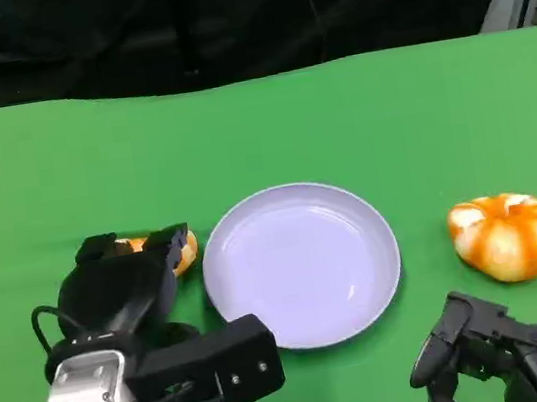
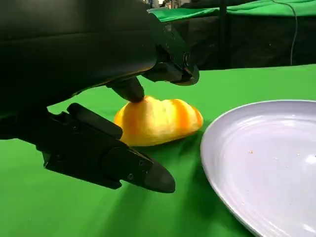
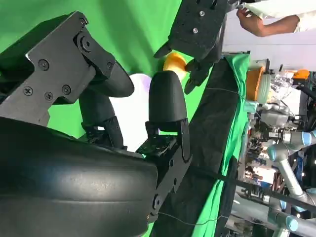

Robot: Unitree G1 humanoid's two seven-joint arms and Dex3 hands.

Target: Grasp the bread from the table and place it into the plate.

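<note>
Left hand (image 1: 123,278) at lower left, fingers touching a bread roll (image 2: 158,121) without clamping it, lavender plate (image 1: 377,281) centre, striped bun (image 1: 507,234) right, right hand (image 1: 499,354) apart and holding nothing, lower right.

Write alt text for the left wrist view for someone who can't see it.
The black left robot hand is open around a glossy yellow-orange bread roll lying on the green table cloth, one fingertip touching its top. A round pale lavender plate sits just beside it.

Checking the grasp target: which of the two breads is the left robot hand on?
The bread left of the plate: bread, touched by the left robot hand. The other bread sits untouched right of it.
</note>
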